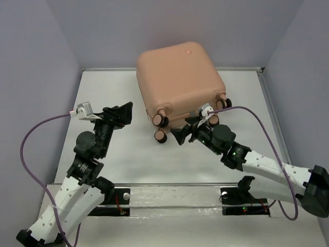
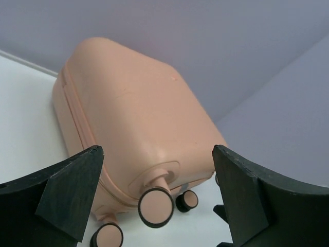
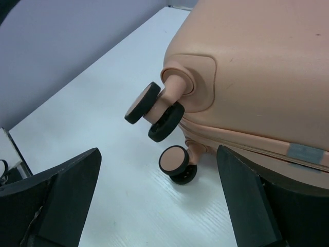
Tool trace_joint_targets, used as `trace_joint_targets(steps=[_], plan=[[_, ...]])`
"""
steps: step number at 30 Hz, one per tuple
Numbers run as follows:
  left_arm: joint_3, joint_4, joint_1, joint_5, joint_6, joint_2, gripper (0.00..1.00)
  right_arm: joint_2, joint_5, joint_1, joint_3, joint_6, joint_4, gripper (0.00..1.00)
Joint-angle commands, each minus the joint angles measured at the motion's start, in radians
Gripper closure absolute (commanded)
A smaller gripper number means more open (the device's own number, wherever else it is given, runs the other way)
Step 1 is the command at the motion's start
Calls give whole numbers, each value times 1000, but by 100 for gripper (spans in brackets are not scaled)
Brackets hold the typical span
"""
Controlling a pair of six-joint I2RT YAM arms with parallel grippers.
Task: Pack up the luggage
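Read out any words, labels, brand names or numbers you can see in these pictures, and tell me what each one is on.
No text can be read in any of the three views.
Grey tab on the seam of the luggage: too small and blurred to tell whether it carries lettering.
Round mark on the luggage's top face: a plain dot in the top view, no legible characters.
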Motion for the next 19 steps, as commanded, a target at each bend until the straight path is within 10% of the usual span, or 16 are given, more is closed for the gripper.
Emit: trace_joint_targets(steps=[1,19], plan=[[118,-92,-4,132,66,-53,1,-156,100,7,65,-32,-151,0],[245,-121,-4,128,158,-124,1,-559,233,7,211,-181,-523,0]])
